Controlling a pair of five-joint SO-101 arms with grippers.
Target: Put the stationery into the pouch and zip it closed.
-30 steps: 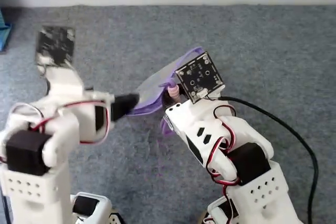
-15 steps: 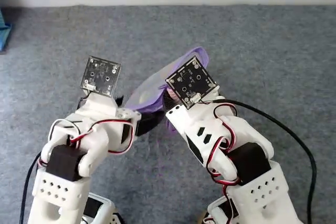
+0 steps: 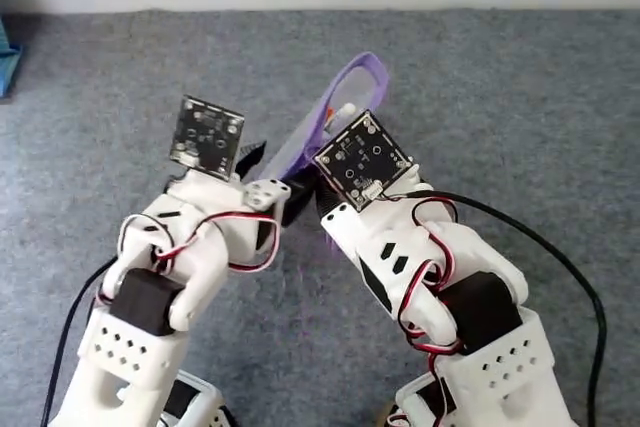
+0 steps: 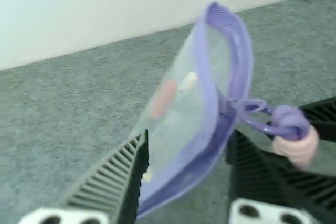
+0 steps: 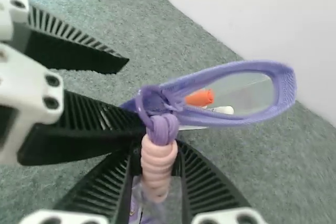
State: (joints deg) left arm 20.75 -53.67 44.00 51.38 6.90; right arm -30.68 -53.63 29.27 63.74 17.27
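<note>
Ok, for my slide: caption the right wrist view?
Right gripper pinches the pouch's pink zip pull, stationery inside.

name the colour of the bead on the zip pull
The ribbed bead is pale pink; right wrist view.

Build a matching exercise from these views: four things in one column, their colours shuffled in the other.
Things:
1. pouch rim
2. charm
3. carpet
4. cable

Colours:
A. grey
B. black
C. purple
D. pink

Pairs: 1-C, 2-D, 3-A, 4-B
</note>
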